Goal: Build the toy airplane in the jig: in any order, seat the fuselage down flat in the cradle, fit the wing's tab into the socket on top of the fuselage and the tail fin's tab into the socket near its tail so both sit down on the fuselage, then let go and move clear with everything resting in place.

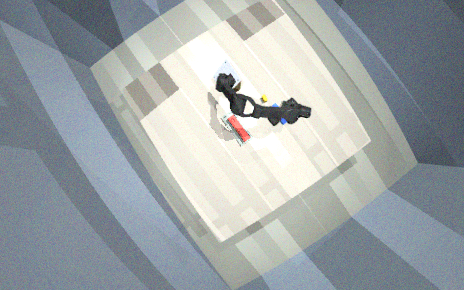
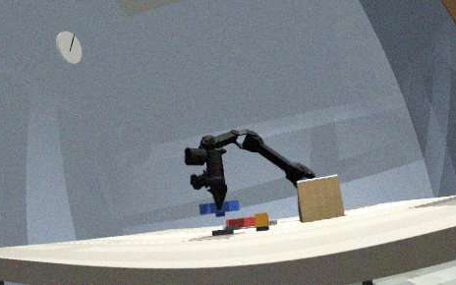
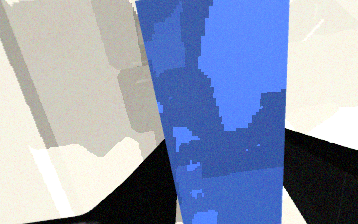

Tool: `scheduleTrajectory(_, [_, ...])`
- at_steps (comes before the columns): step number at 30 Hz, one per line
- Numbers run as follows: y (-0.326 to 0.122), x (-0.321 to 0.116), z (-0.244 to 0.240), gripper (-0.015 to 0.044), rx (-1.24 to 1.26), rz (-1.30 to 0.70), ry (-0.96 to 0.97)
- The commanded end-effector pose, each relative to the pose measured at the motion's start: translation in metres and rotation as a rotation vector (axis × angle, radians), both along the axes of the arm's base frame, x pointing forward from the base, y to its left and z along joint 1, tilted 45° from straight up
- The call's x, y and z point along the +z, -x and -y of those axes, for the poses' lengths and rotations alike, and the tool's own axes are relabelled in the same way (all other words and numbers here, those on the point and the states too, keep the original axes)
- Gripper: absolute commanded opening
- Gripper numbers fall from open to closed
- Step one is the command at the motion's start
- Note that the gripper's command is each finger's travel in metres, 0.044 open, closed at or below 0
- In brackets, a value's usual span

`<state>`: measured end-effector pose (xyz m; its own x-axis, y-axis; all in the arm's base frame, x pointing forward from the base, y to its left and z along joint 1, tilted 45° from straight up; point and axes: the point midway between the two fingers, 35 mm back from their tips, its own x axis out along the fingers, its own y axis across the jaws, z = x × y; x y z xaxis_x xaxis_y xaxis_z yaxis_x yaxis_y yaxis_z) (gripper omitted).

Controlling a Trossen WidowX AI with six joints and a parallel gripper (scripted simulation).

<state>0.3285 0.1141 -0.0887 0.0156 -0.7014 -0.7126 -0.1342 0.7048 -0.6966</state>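
My gripper (image 2: pixel 220 206) (image 3: pixel 216 138) is shut on the blue wing (image 2: pixel 232 205) (image 3: pixel 240 105) (image 1: pixel 283 121), one finger on each long side. The wing is level and raised above the table, its small tab pointing down. The red fuselage (image 1: pixel 238 128) (image 2: pixel 238 222) lies in the pale jig cradle (image 1: pixel 245 143); whether it sits fully flat cannot be told. The gripper and wing are off to one side of it. The yellow tail fin (image 1: pixel 264 98) (image 2: pixel 261 219) stands apart, on a small dark base. The sockets are too small to make out.
A dark low holder (image 2: pixel 222 232) is below the raised wing. A brown upright panel (image 2: pixel 320 199) (image 1: pixel 238 86) stands near the arm's base. The arm's base is on a pale plate (image 1: pixel 226 66). The arm's elbow passes over the table near the fuselage.
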Motion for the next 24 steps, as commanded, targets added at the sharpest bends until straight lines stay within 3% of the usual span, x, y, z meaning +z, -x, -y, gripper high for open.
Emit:
scheduleTrajectory(1, [-0.002, 0.011, -0.012, 0.0000, 0.000, 0.014, -0.012])
scheduleTrajectory(16, [0.004, 0.047, -0.044, 0.0000, 0.006, 0.013, -0.011])
scheduleTrajectory(24, [0.002, 0.056, -0.037, 0.0000, 0.054, -0.034, -0.013])
